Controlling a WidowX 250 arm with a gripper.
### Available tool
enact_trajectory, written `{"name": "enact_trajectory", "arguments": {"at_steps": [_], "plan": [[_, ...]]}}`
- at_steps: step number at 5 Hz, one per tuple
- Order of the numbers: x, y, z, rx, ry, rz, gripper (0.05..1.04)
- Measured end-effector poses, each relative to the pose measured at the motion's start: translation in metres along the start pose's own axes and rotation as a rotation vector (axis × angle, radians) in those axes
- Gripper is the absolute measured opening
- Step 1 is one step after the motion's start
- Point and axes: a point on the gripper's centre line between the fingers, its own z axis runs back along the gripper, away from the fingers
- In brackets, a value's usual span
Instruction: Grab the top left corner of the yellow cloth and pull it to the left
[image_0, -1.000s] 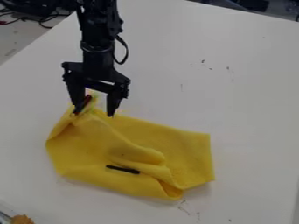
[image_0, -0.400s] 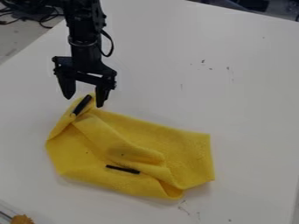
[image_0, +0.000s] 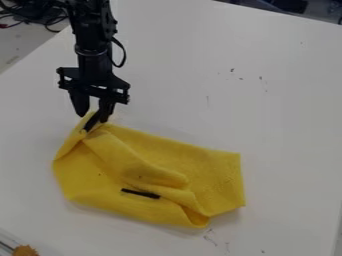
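The gripper (image_0: 93, 117) is hanging at the cloth's (image_0: 153, 167) upper-left corner, its fingers standing apart. The cloth is lying rumpled on the table (image_0: 274, 105); its narrow corner is risking slipping from a shallow pinch.

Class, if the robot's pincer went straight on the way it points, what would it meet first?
Most likely the upper-left end of the yellow cloth, near the dark strip. The pincer hangs at that end; depth is unclear, so they may be touching.

Slanting downward view from above
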Motion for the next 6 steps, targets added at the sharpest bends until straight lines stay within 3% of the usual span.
{"name": "enact_trajectory", "arguments": {"at_steps": [1,2,4,6], "plan": [[0.001,0.001,-0.004,-0.001,0.009,0.0,0.271],[0.004,0.001,-0.002,-0.001,-0.001,-0.007,0.104],[0.002,0.011,0.001,0.005,-0.015,0.034,0.054],[-0.024,0.063,0.014,0.01,-0.061,0.186,0.054]]}}
